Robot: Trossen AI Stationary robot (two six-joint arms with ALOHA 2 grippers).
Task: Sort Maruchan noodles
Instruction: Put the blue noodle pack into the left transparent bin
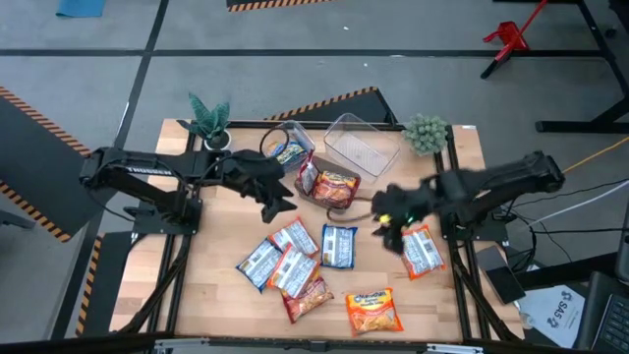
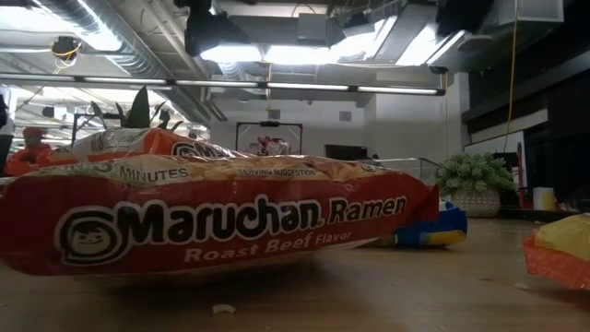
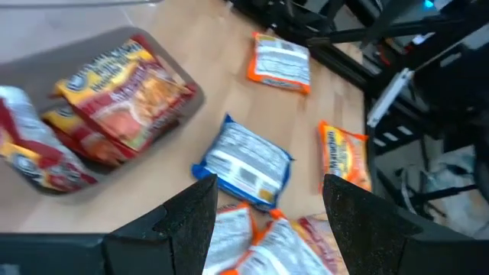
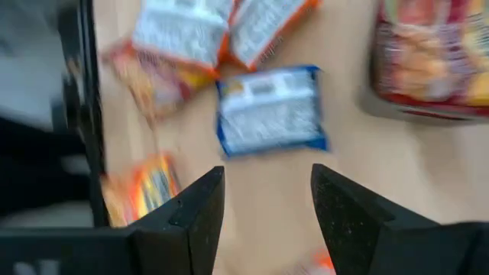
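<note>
Noodles lie scattered on the counter (image 1: 216, 295); a blue packet (image 1: 339, 246) is flanked by the released, empty left claw (image 1: 278, 205) and right claw (image 1: 386, 228). Descent should be centred, edges pinched squarely.

Maruchan noodles (image 1: 339, 245) packets lie flat, scattered mid-table; 2 red ones in a bin.

**Room around the wooden table**

Wooden table (image 1: 226, 315) sits on a grey floor (image 1: 295, 59) crossed by dark seam lines. Orange-black hazard tape (image 1: 339, 101) runs just beyond the table's far edge and off its left side. Red stand (image 1: 511, 37) well off past the far right corner. Potted plants on both far corners: spiky one (image 1: 208, 120) left, bushy one (image 1: 428, 133) right. Above: exposed ducts (image 2: 111, 41), bright strip lights (image 2: 304, 53).
</note>
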